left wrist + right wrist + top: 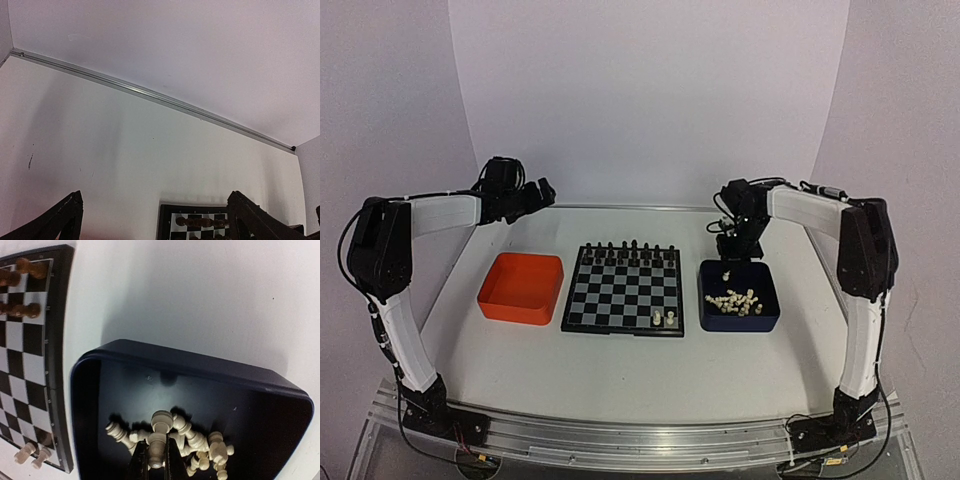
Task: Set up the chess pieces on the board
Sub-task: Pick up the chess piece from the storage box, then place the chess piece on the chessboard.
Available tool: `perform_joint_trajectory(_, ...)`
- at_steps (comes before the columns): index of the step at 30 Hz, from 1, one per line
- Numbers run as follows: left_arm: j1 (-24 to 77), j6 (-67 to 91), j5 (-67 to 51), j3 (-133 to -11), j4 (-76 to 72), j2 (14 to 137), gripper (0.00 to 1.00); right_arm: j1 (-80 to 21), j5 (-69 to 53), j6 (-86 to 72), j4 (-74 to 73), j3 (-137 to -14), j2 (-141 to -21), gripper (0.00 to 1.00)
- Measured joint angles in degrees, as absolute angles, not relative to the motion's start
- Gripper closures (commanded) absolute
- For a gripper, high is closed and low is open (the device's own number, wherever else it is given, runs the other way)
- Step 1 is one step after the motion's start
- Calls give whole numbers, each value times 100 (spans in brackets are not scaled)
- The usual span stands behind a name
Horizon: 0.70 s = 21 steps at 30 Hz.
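Note:
The board (623,290) lies at the table's middle, with black pieces in its far rows and two cream-white chess pieces (663,319) standing at its near right corner. Several more white pieces (735,300) lie piled in the dark blue tray (765,322). Over that tray's far part my right gripper (731,258) (156,446) is shut on one white piece (160,432), held above the pile (200,440). My left gripper (533,195) (156,197) hangs open and empty above the table, left of the board's far corner (167,220).
An orange tray (510,300) sits left of the board. A metal rail (150,95) runs along the table's far edge below the white backdrop. The blue tray's rim (190,360) stands close beside the board's right edge (57,365).

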<state>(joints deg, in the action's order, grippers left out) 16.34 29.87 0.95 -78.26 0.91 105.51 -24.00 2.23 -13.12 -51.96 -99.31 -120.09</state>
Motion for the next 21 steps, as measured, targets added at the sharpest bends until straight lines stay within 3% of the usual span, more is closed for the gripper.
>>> perform_joint_trajectory(8,1634,2984,82,-7677,98,10458,0,-2947,234,-1571,-5412,-10061,-11145,100)
perform_joint_trajectory(21,1632,2893,-287,-7509,164,10181,0,-4221,77,-1719,-5776,-11117,-11504,100)
